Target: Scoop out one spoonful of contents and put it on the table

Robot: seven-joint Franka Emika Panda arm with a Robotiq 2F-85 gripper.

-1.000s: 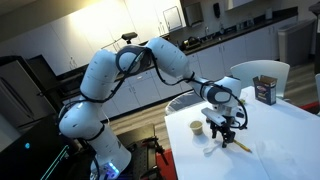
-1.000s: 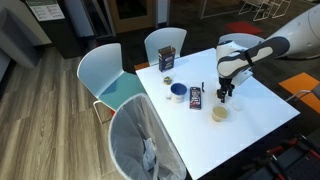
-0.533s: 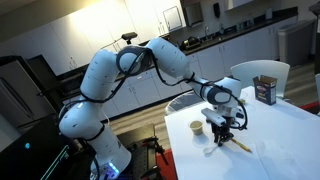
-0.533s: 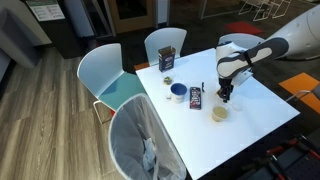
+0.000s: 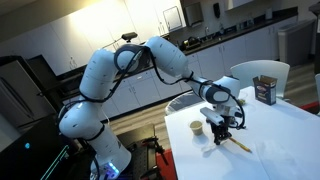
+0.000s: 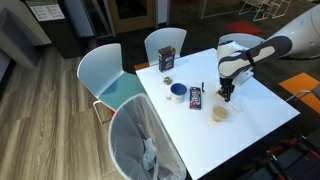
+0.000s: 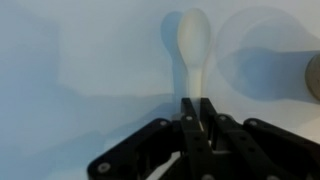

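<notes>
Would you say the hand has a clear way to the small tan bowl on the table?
Probably yes: the hand, shut on the white spoon, hangs right beside the tan bowl, with nothing standing between them.

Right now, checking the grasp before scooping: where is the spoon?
In the wrist view the white spoon is at centre, handle pinched in the shut gripper, over the white table; in an exterior view a small bowl sits beside the gripper.

table [image 6: 255,110] 1 | spoon [image 7: 192,45] 1 | dark box [image 6: 167,58] 1 | blue cup [image 6: 177,92] 1 | white chairs [image 6: 105,80] 3
</notes>
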